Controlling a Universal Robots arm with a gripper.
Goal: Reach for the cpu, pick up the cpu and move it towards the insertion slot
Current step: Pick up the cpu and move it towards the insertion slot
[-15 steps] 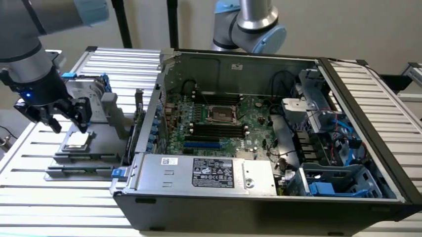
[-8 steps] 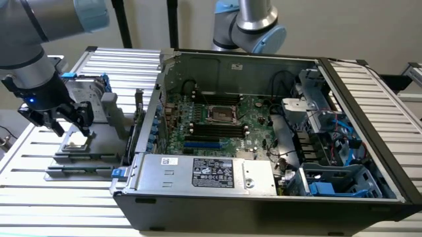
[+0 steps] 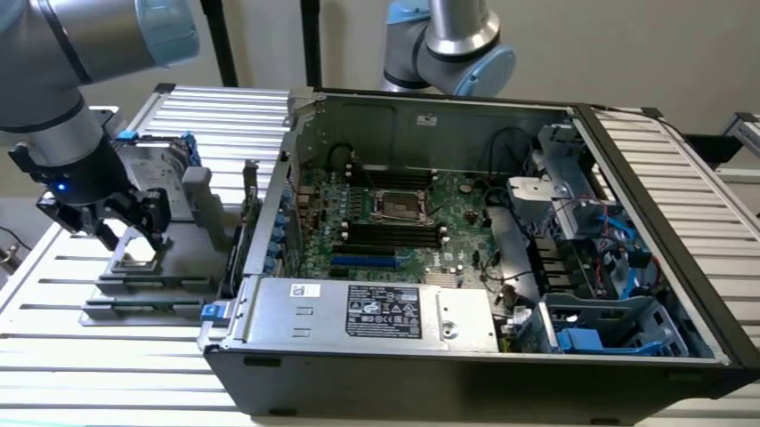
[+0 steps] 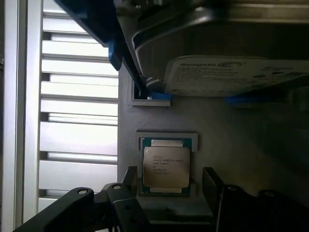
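JAWS: we read them open, gripper (image 4: 170,176) straddling the cpu (image 4: 165,166) | CPU: flat in grey holder (image 4: 231,145), centred in the opening, gap either side | SLOT: insertion slot (image 3: 400,206) well apart, toward the exterior view's right

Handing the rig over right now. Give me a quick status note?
Hand: open, low over the grey fixture outside the case, one finger on each side of the cpu, not closed on it.
cpu: lies flat in its recess in the fixture, silver top up, just below the upright hard drive.
Insertion slot: on the green board inside the open case, off to the exterior view's right of the hand.
Done: the reach.
Not done: grip, lift, carry to the slot.
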